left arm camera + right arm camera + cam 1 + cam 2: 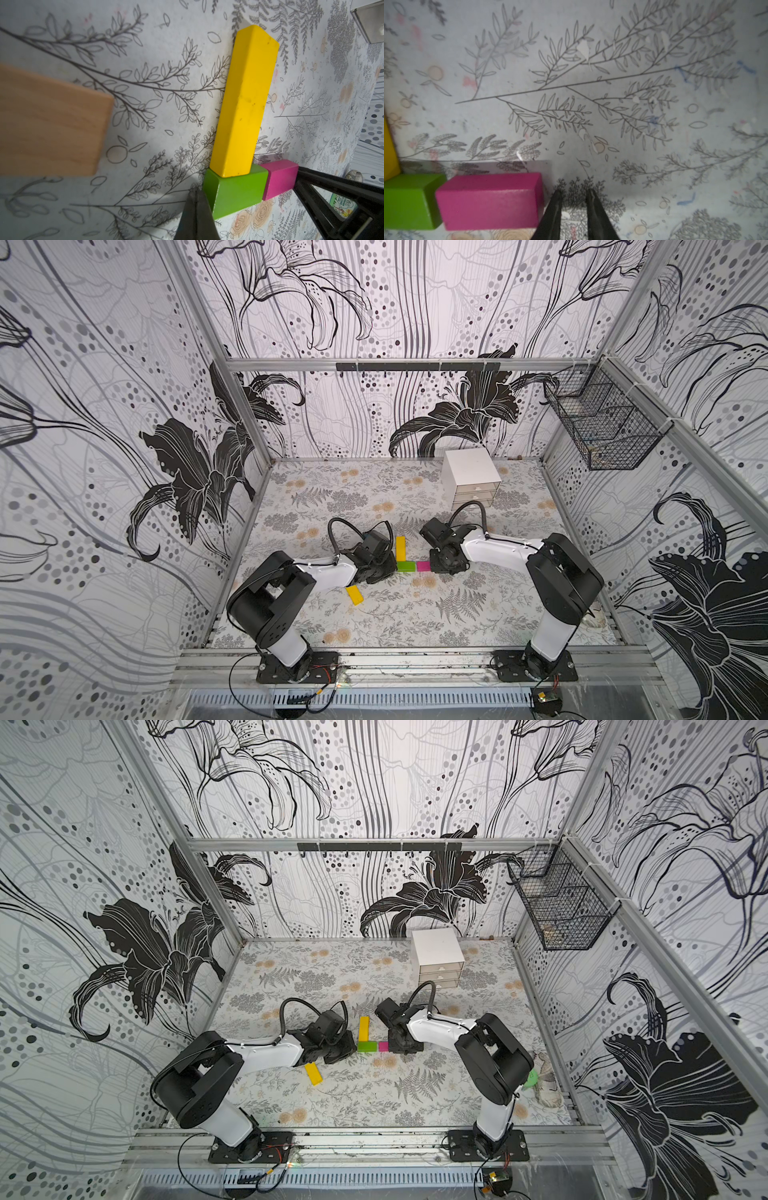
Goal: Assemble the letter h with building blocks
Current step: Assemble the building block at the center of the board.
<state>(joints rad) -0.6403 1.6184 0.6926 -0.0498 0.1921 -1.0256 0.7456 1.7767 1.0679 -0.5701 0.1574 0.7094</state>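
Observation:
In both top views a long yellow block (400,548) lies mid-table, its near end against a short green block (406,566). A short magenta block (423,566) continues the row to the green one's right. Another yellow block (354,594) lies loose by the left arm. The tan wood block (49,124) shows only in the left wrist view, off to one side. My left gripper (197,192) is shut and empty, its tips at the green block's (234,193) outer end. My right gripper (574,193) stands slightly open and empty beside the magenta block's (490,201) free end.
A white drawer unit (471,479) stands at the back right of the floral mat. A black wire basket (602,427) hangs on the right wall. A round green container (530,1077) peeks out behind the right arm, next to a crumpled cloth (546,1085).

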